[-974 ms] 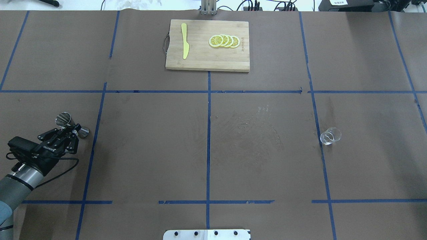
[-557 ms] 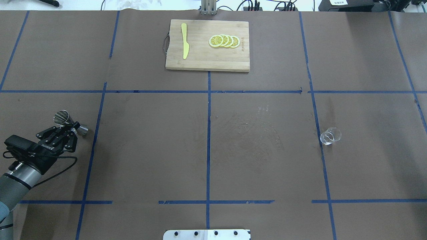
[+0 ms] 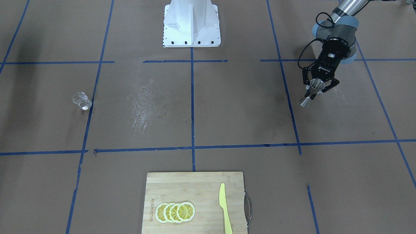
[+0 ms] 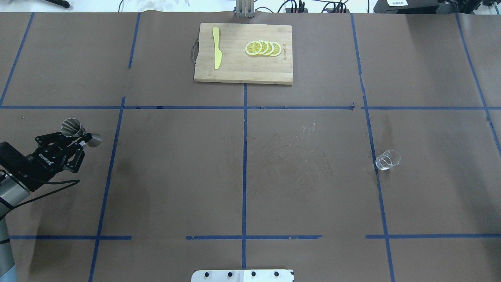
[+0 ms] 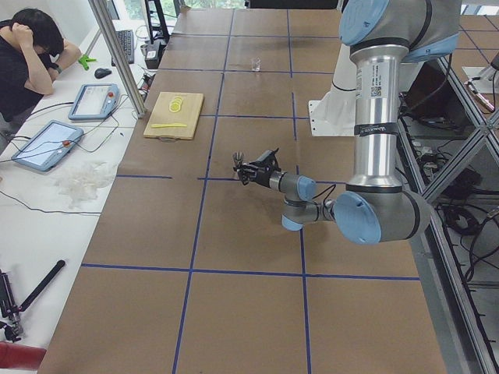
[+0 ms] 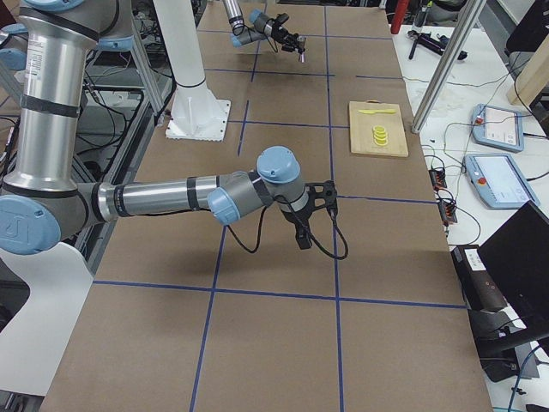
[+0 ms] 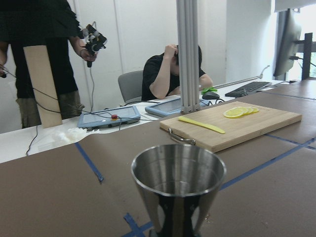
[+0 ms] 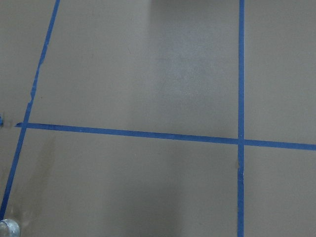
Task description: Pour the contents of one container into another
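The steel jigger (image 4: 75,127) is held at its narrow waist by my left gripper (image 4: 81,140), which is shut on it at the table's left side. In the front-facing view the jigger (image 3: 311,95) hangs tilted in that gripper (image 3: 317,89), off the paper. The left wrist view shows its empty upper cone (image 7: 177,182) close up. The clear cup (image 4: 387,159) stands alone far to the right, also seen as the cup (image 3: 81,100) on a blue line. My right gripper (image 6: 304,230) is open and empty above the table.
A wooden cutting board (image 4: 242,72) at the far middle carries a yellow knife (image 4: 216,49) and lemon slices (image 4: 263,48). A whitish smear (image 4: 301,149) marks the paper between jigger and cup. The white robot base (image 3: 191,22) stands at the near edge. One operator sits and another stands beyond the far edge.
My left gripper has raised the jigger. The clear cup has stayed where it was.
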### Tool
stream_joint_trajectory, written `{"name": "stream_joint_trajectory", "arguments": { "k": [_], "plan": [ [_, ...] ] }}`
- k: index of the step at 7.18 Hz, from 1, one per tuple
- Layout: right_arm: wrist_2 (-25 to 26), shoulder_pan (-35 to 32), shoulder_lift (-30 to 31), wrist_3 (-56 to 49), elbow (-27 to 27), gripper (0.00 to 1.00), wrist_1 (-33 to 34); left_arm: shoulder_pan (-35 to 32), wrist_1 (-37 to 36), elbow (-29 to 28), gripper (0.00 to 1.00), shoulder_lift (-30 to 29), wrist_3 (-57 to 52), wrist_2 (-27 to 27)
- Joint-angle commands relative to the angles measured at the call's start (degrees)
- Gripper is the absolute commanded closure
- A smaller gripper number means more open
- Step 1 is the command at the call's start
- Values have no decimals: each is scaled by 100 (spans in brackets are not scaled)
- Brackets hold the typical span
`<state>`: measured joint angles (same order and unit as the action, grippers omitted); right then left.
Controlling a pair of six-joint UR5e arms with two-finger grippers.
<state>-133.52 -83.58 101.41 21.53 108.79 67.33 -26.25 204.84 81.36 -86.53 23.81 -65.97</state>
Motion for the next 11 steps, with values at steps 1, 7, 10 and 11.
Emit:
{"name": "stream_joint_trajectory", "arguments": {
  "k": [1,7,10,11],
  "plan": [
    [1,0,2,0,-16,0,9,-1115,-101,47,100,-30,-426,-2219],
    [1,-9,11,18,-51,0,9,-2219,-2324,-486,100,-2795,-1687,-5347],
    [1,-9,11,26,-42,0,17,-1763,-2719,-1034,100,-3877,-1687,-5313],
    [-8,-9,11,35,-42,0,17,-1596,-2939,-1148,100,-4219,-1687,-5313]
  ]
}}
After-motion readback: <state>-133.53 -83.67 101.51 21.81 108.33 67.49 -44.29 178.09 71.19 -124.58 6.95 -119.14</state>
